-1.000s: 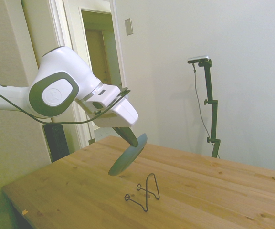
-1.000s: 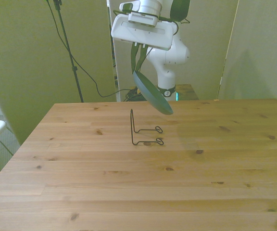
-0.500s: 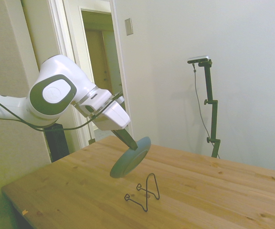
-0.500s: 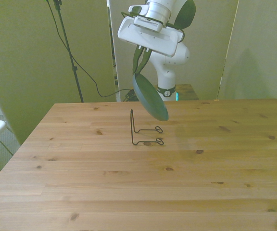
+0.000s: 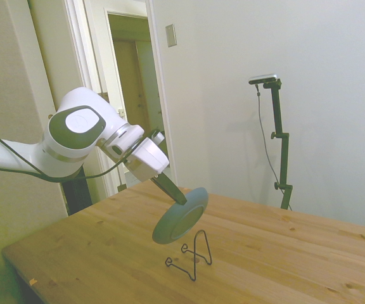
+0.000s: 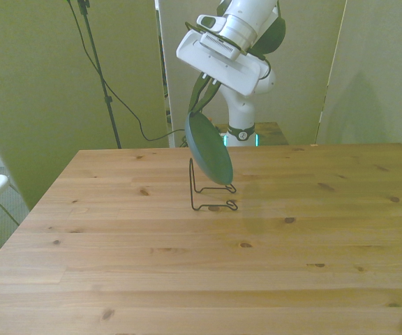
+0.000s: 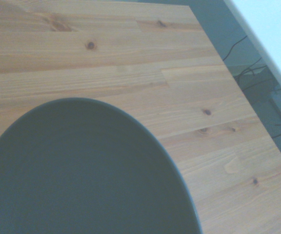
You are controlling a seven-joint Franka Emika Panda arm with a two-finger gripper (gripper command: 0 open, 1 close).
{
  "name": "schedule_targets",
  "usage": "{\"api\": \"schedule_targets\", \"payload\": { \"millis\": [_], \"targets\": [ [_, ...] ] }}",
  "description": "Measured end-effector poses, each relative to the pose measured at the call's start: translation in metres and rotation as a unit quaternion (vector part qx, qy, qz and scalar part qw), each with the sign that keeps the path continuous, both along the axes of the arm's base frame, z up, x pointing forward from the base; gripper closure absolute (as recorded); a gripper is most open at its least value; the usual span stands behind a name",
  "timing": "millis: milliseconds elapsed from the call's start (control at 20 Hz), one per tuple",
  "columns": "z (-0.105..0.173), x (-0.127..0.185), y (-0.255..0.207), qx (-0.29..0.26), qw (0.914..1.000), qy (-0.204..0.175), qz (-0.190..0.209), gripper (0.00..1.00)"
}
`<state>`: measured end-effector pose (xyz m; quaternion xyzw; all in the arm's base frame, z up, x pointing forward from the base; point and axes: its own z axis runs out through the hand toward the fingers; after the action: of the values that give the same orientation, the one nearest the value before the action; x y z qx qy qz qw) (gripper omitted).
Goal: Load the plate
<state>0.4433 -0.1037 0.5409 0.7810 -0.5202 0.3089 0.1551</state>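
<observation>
The teal-green plate (image 5: 180, 215) (image 6: 209, 148) (image 7: 82, 170) hangs tilted in the air, held by its upper rim. My gripper (image 5: 173, 192) (image 6: 199, 106) is shut on that rim. The plate's lower edge hovers just above a thin black wire plate stand (image 5: 192, 256) (image 6: 210, 188) on the wooden table (image 5: 284, 253) (image 6: 187, 265). In the front view the plate overlaps the stand's upright back wire. In the wrist view the plate's dark face fills the lower half, with table boards beyond it.
The table's left edge in the side view lies near a doorway (image 5: 132, 82). A white surface (image 7: 272, 34) and cables (image 7: 248, 73) lie past the table's edge in the wrist view. A cable runs down the wall (image 6: 117, 98) behind the table in the front view.
The arm has swung the plate lower and toward the wire stand, turning it more upright. The grip on the rim has stayed the same.
</observation>
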Motion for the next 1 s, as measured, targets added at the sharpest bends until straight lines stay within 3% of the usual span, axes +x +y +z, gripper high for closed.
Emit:
{"api": "schedule_targets", "payload": {
  "millis": [450,650,1000],
  "targets": [
    [-0.014,0.014,0.019,-0.049,0.9983,0.014,-0.027,1.00],
    [-0.022,0.021,0.021,-0.047,0.9983,0.016,-0.032,1.00],
    [-0.026,0.031,0.047,-0.095,0.9932,0.025,-0.062,1.00]
  ]
}}
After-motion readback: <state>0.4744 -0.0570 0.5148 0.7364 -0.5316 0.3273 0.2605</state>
